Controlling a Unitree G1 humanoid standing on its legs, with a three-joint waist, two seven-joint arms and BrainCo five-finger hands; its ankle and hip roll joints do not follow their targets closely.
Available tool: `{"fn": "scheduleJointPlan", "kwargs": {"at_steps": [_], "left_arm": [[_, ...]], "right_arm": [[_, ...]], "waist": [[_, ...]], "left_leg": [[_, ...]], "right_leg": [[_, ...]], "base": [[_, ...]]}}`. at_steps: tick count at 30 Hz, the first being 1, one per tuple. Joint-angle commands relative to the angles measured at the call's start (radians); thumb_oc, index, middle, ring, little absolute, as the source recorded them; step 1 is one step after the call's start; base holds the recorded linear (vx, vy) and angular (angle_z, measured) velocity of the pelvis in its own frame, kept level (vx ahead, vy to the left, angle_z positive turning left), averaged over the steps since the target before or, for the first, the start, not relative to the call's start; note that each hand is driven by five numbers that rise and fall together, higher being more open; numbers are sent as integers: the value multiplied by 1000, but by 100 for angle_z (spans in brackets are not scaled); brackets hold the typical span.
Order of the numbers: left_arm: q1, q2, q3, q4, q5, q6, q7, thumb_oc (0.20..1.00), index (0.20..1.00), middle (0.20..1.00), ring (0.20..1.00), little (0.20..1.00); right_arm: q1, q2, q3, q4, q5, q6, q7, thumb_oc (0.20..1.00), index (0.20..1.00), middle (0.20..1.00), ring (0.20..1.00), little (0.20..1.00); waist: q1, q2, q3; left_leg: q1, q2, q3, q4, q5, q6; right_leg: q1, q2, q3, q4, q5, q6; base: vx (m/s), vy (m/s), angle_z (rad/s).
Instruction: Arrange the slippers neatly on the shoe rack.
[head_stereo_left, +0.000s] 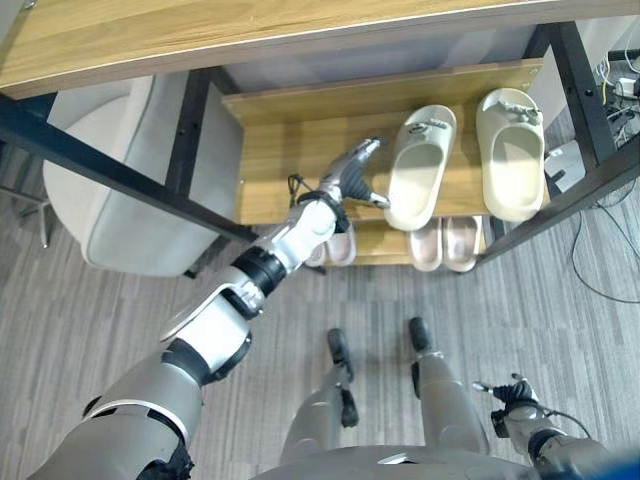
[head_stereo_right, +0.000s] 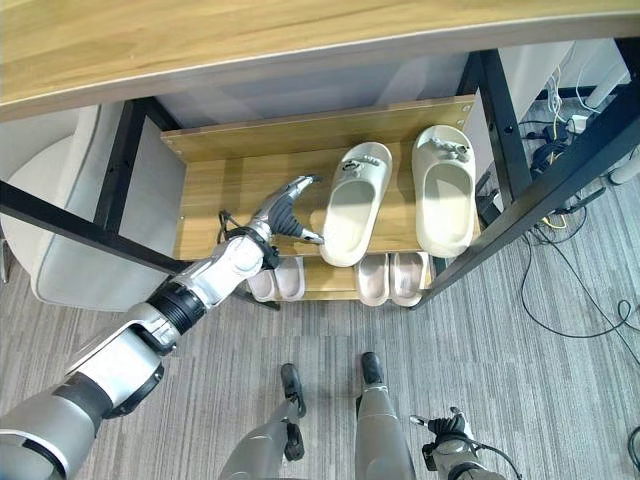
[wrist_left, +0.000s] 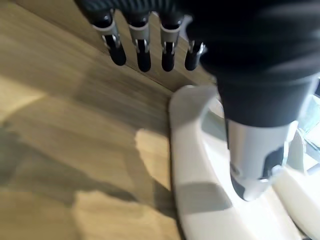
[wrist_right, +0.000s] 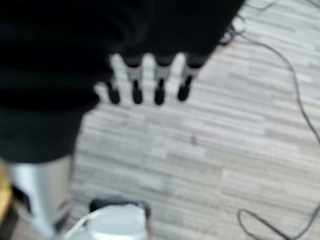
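The left hand (head_stereo_left: 352, 172), fingers straight and open, rests its thumb on the tilted cream slipper (head_stereo_left: 420, 165) just beyond its fingertips, on the rack shelf (head_stereo_left: 275, 160). Straightening appears underway; next, nudge it parallel to its mate (head_stereo_left: 511, 152). The right hand (head_stereo_left: 510, 392) hangs relaxed, empty.

Two cream slippers (head_stereo_left: 421, 165) (head_stereo_left: 511, 153) lie side by side, the left one skewed, on the wooden shoe rack (head_stereo_left: 270, 150).

Nothing readable is showing anywhere — no lettering, numbers or signs are standing out on the shoe rack (head_stereo_left: 300, 150), the cream slippers (head_stereo_left: 420, 165) or the floor (head_stereo_left: 100, 300). The small metal ornaments on the slipper straps are showing as shapes only — too small to make out any print.
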Motion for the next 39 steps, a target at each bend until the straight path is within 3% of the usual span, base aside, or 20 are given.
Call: {"fn": "scheduleJointPlan", "kwargs": {"at_steps": [1, 15, 23, 39], "left_arm": [[-3, 32, 81, -20, 28, -23, 4, 1000, 1000, 1000, 1000, 1000], [85, 67, 94, -161, -34, -33, -70, 1000, 1000, 1000, 1000, 1000], [99, 23, 83, -176, -49, -32, -88, 1000, 1000, 1000, 1000, 1000], [49, -169, 48, -6, -107, -9, -84, 1000, 1000, 1000, 1000, 1000]], "right_arm": [[22, -15, 10, -15, 14, 11, 8, 1000, 1000, 1000, 1000, 1000], [17, -4, 3, -23, 9, 18, 20, 1000, 1000, 1000, 1000, 1000], [11, -1, 4, -22, 6, 19, 22, 1000, 1000, 1000, 1000, 1000], [-4, -15, 18, -18, 5, 26, 16, 1000, 1000, 1000, 1000, 1000]], "waist": [[0, -29, -14], [7, -27, -10], [3, -23, -3], [-23, -11, 6]], "left_leg": [[-58, -30, -27, 129, -104, -13], [-57, -28, -31, 136, -109, -13], [-65, -31, -30, 138, -110, -10], [-72, -32, -17, 145, -114, -8]], "right_leg": [[50, -8, -72, -126, 15, 15], [47, -4, -74, -114, 9, 8], [29, -5, -72, -103, 11, 7], [7, -4, -59, -89, 11, 6]], "base": [[8, -7, 3], [0, -3, 2], [-4, -1, 0], [0, 0, 0]]}}
